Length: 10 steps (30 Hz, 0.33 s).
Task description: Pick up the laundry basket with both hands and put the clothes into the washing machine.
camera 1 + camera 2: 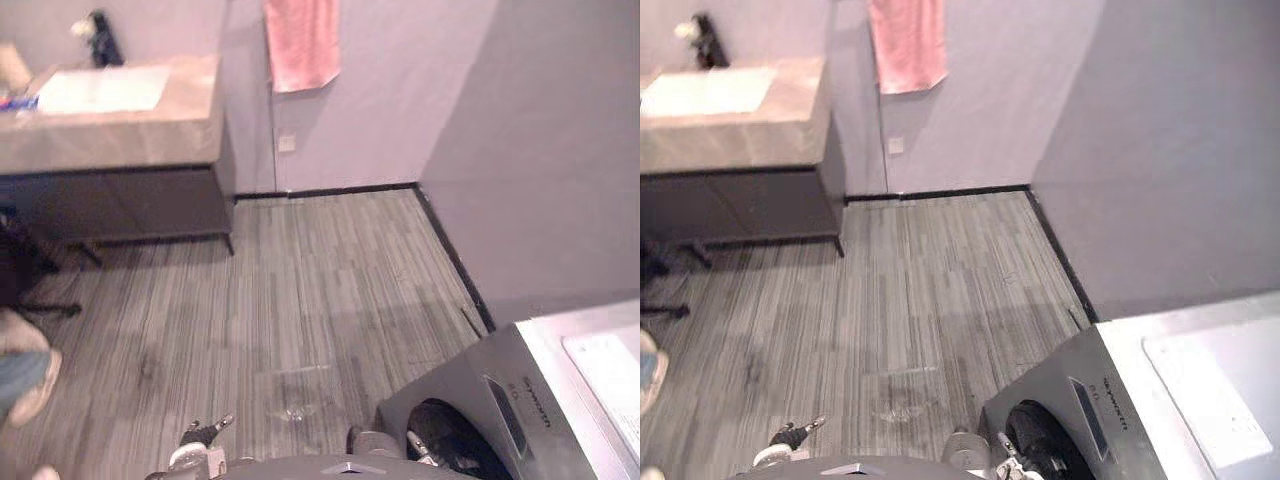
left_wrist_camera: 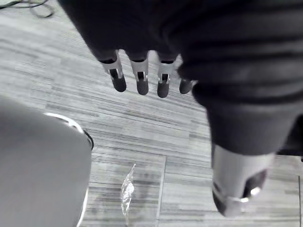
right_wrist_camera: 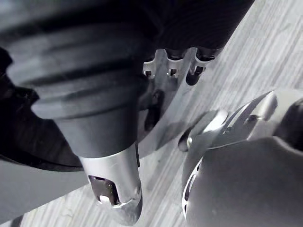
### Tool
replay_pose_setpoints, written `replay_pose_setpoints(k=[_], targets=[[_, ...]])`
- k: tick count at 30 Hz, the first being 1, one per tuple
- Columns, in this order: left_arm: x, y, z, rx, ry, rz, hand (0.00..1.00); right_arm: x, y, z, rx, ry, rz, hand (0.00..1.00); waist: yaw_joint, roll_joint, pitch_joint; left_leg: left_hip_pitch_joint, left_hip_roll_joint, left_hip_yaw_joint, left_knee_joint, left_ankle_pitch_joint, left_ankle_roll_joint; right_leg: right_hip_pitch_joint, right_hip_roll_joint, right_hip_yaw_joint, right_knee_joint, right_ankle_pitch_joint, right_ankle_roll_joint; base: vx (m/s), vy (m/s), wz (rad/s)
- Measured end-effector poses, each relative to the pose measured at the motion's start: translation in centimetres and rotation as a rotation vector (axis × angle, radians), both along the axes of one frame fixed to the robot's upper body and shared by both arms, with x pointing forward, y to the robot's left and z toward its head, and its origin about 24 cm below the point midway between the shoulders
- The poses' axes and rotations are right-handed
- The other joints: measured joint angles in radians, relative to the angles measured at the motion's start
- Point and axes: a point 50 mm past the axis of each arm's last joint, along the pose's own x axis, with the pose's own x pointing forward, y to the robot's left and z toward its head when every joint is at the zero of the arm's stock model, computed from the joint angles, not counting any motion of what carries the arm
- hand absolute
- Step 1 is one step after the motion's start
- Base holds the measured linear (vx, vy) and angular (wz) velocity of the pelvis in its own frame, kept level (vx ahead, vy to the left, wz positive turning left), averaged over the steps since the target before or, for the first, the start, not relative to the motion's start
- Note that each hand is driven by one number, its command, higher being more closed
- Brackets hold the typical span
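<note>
You have the washing machine [image 1: 560,390] at your near right, the counter [image 1: 180,130] with a sink [image 1: 105,88] in it far off to your left, a towel [image 1: 300,40] hanging on the back wall [image 1: 390,90] just right of that counter, and a wrapper [image 1: 292,408] on the floor [image 1: 330,270] close before you, left of the machine

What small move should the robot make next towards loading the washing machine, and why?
Probably turn to look for the laundry basket. The left hand hangs open over the floor, the right hand is open beside the washing machine, and both hold nothing. The floor ahead carries a scrap of clear plastic, so there is nothing yet to lift.
</note>
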Motion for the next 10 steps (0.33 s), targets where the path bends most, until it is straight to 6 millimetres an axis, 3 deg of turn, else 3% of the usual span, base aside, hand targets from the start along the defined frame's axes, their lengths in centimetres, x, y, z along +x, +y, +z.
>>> replay_pose_setpoints(k=[5, 10], targets=[[-0.44, -0.21, -0.18, 0.019, 0.035, -0.082, 0.00, -0.61, 0.00, -0.08, 0.000, 0.018, 0.013, 0.00, -0.021, 0.007, -0.005, 0.019, -0.021, 0.009, -0.034, 0.016, 0.010, 0.038, -0.004, 0.007, -0.093, 0.053, 0.004, -0.04, 0.047, -0.09], [-0.58, -0.72, -0.33, 0.009, 0.045, -0.096, 0.00, -1.01, -0.61, -0.12, -0.008, 0.047, 0.047, 0.00, -0.022, 0.019, -0.014, 0.015, -0.021, 0.009, -0.047, 0.030, 0.004, 0.052, 0.005, 0.003, -0.147, 0.092, 0.011, -0.02, 0.005, -0.01]])
